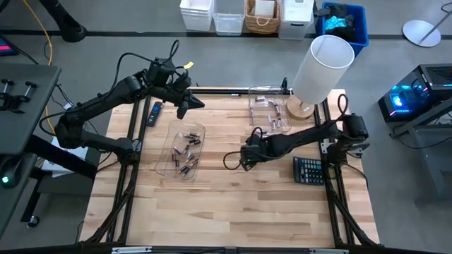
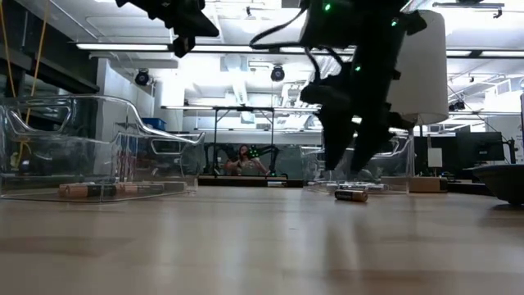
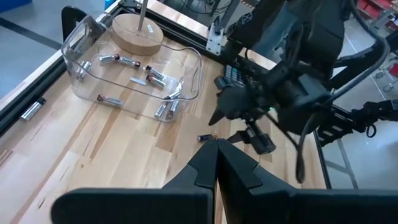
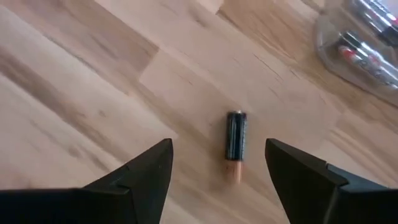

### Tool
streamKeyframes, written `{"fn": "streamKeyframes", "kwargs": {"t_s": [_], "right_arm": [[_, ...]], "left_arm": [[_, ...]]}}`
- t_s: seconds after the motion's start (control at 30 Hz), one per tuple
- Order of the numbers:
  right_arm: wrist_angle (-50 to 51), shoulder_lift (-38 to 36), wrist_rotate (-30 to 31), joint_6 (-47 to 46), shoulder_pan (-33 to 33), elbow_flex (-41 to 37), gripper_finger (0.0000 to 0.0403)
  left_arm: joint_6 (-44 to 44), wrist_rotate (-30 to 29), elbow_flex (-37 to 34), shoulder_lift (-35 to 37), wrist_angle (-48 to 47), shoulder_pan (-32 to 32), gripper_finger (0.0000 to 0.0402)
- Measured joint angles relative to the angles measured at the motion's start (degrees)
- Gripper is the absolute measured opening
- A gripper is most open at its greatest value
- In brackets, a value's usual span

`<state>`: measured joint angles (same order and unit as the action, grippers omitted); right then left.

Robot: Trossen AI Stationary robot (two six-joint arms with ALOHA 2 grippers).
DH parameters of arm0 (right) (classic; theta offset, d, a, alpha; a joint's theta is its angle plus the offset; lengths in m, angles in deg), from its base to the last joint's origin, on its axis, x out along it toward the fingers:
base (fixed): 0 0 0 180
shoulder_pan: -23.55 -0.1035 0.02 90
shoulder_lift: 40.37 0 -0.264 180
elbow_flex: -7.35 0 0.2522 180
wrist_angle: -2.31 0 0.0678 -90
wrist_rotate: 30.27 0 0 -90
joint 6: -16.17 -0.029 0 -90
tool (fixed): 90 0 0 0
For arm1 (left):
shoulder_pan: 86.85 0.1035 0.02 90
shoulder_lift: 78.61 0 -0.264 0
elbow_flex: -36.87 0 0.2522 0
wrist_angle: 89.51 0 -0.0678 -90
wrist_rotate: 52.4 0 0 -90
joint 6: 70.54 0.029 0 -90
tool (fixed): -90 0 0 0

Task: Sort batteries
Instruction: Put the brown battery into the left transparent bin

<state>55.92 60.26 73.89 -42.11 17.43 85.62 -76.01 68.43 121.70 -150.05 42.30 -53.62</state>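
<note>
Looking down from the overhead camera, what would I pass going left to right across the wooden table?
Remote → clear bin of batteries → right arm's open tool above a lone battery → calculator.

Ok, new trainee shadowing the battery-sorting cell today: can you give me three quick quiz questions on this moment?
1. True or false: the right gripper is shut on the loose battery.
2. Where does the loose battery lie? A) inside a clear bin B) on the bare table C) on the calculator
3. The left gripper hangs ____ the table's far edge, carrying nothing.

Key: 1 false, open around it; 2 B; 3 above.
</note>
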Motion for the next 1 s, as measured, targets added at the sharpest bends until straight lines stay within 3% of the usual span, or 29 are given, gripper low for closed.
{"fn": "streamKeyframes", "kwargs": {"t_s": [0.4, 0.5, 0.67, 0.8, 1.0], "right_arm": [[-4.14, 8.22, -0.3, 1.8, 1.17, 0.14, 0.0243], [-4.19, 8.99, 0.47, 1.13, -0.45, 0.29, 0.0198], [-4.51, 8.13, 1.69, 0.29, -4.45, 0.1, 0.0037], [-5.7, 6.45, -4.08, 0.34, -6.77, 1.01, 0.0035], [-20.33, 3.77, 2.26, 12.75, -5.46, 8.91, 0.0033]], "left_arm": [[-1.12, -0.13, 0.0, 0.0, 0.09, 0.0, 0.0], [-1.77, -0.24, 0.0, 0.0, 0.09, 0.0, 0.0], [-2.9, -0.26, 0.0, 0.0, 0.07, 0.0, 0.0], [-3.94, -0.06, 0.0, 0.01, 0.07, 0.0, 0.0], [-3.94, -0.07, 0.0, 0.13, 0.23, 0.0, 0.0]]}}
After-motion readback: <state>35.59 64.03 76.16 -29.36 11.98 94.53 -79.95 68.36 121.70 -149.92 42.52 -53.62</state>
